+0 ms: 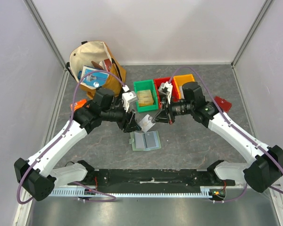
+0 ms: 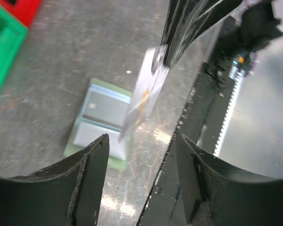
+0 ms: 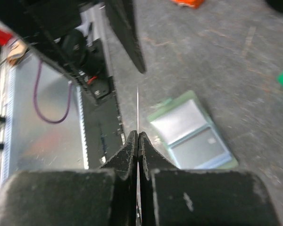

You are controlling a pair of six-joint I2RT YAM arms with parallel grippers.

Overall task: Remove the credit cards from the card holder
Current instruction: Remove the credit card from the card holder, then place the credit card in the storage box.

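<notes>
The card holder (image 1: 145, 140) lies open on the table, sage green with pale blue pockets; it also shows in the left wrist view (image 2: 101, 120) and the right wrist view (image 3: 191, 132). My right gripper (image 1: 155, 118) (image 3: 137, 136) is shut on a pale silvery credit card (image 1: 145, 122), held in the air above the holder and seen edge-on (image 3: 137, 106). My left gripper (image 1: 132, 125) (image 2: 141, 160) is open and empty, facing the card (image 2: 146, 94) from the left, a little short of it. At least one card stays in a holder pocket.
A green bin (image 1: 146, 96), a red bin (image 1: 161, 84) and an orange-yellow bin (image 1: 184, 82) stand behind the grippers. A tan bag (image 1: 96, 66) sits at the back left, an orange packet (image 1: 77, 104) beside the left arm, a red wallet (image 1: 222, 103) at the right.
</notes>
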